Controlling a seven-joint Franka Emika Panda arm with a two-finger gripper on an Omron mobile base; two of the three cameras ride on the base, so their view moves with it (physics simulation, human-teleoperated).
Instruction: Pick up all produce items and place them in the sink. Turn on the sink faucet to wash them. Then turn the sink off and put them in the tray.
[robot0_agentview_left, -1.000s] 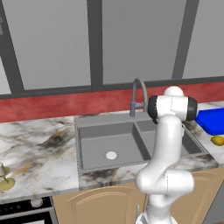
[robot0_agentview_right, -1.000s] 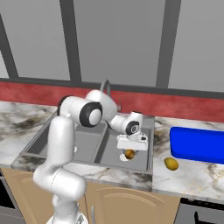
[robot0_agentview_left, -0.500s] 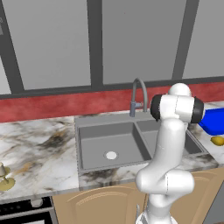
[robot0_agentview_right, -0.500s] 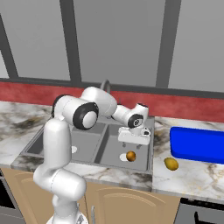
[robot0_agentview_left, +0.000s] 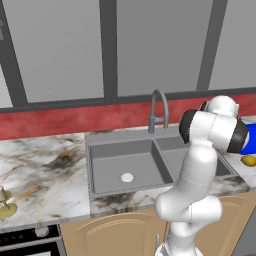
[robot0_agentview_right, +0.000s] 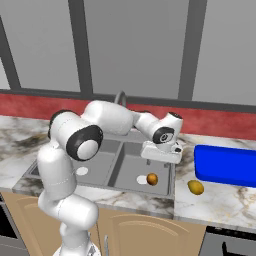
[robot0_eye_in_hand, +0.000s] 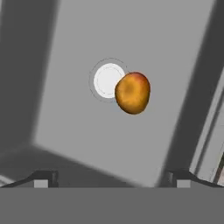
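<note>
We see the two finger tips (robot0_eye_in_hand: 41, 178) standing far apart at the bottom of the hand view, with nothing between them; the gripper (robot0_eye_in_hand: 111, 179) is wide open and holds nothing. Past the tips lies the grey floor of a sink basin, and on it the orange fruit (robot0_eye_in_hand: 132, 92) rests just beside the round pale drain (robot0_eye_in_hand: 107, 80), overlapping its edge from this angle

In the right base view the gripper (robot0_agentview_right: 161, 154) hangs above the right basin of the sink (robot0_agentview_right: 120, 160), and the orange fruit (robot0_agentview_right: 152, 179) sits on the basin floor below it, next to the drain. The yellow fruit (robot0_agentview_right: 195, 187) lies on the marble counter (robot0_agentview_right: 220, 200) just to the right of the sink, in front of the blue tray (robot0_agentview_right: 226, 164) and apart from it

In the left base view we see the faucet (robot0_agentview_left: 157, 111) standing behind the divider between the two basins, its spout arching forward. A sliver of the yellow fruit (robot0_agentview_left: 248, 160) shows past the arm's elbow, with the blue tray (robot0_agentview_left: 248, 140) behind it. At the far left of the counter a pale cup on an olive dish (robot0_agentview_left: 4, 204) stands well away from the sink (robot0_agentview_left: 125, 165)
</note>
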